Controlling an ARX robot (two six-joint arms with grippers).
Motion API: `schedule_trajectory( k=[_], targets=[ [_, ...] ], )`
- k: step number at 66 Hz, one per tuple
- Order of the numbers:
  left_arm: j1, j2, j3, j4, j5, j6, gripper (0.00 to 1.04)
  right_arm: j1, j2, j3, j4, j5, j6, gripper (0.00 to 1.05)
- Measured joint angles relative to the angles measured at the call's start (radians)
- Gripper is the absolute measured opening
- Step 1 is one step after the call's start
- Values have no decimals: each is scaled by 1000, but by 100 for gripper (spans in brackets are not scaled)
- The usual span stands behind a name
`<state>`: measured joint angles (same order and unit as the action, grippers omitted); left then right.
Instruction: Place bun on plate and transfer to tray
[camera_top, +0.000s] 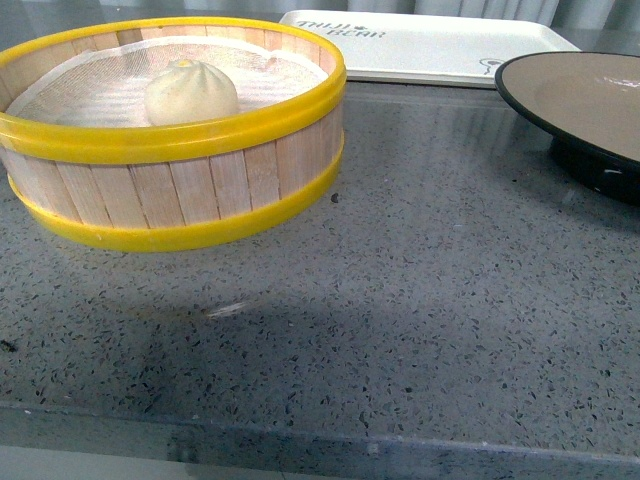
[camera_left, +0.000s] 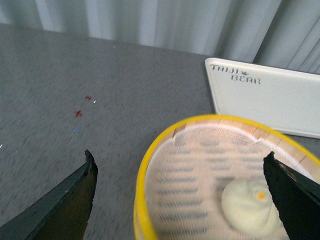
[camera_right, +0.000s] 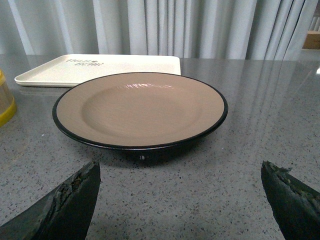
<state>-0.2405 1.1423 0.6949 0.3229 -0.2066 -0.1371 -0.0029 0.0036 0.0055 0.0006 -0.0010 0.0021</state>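
Pleated bun (camera_top: 191, 92) in slatted steamer (camera_top: 200, 190); matte plate (camera_right: 140, 107); left gripper (camera_left: 178, 157), right gripper (camera_right: 180, 165) spread

Soft even light, blurry left wrist view, no plate (camera_right: 140, 107) glare

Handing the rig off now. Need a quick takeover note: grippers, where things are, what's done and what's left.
Left gripper: open, empty, over the steamer.
Right gripper: open, empty, facing the plate.
Bun: in the steamer on its cloth liner, no gripper on it.
The plate holds nothing. It sits on the counter next to the tray, and nothing is seen on the tray.
Done: nothing yet.
Left: grasp bun, set it on plate, move plate onto tray.
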Motion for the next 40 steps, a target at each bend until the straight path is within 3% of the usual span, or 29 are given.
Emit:
schedule_trajectory(
  k=[6, 17, 40],
  targets=[
    [-25, 132, 183, -91, 55, 38, 98, 0, 0, 0, 0, 0, 0, 96],
    [-55, 241, 344, -248, 99, 85, 98, 0, 0, 0, 0, 0, 0, 96],
    [-97, 307, 397, -458, 156, 122, 98, 0, 0, 0, 0, 0, 0, 96]
  ],
)
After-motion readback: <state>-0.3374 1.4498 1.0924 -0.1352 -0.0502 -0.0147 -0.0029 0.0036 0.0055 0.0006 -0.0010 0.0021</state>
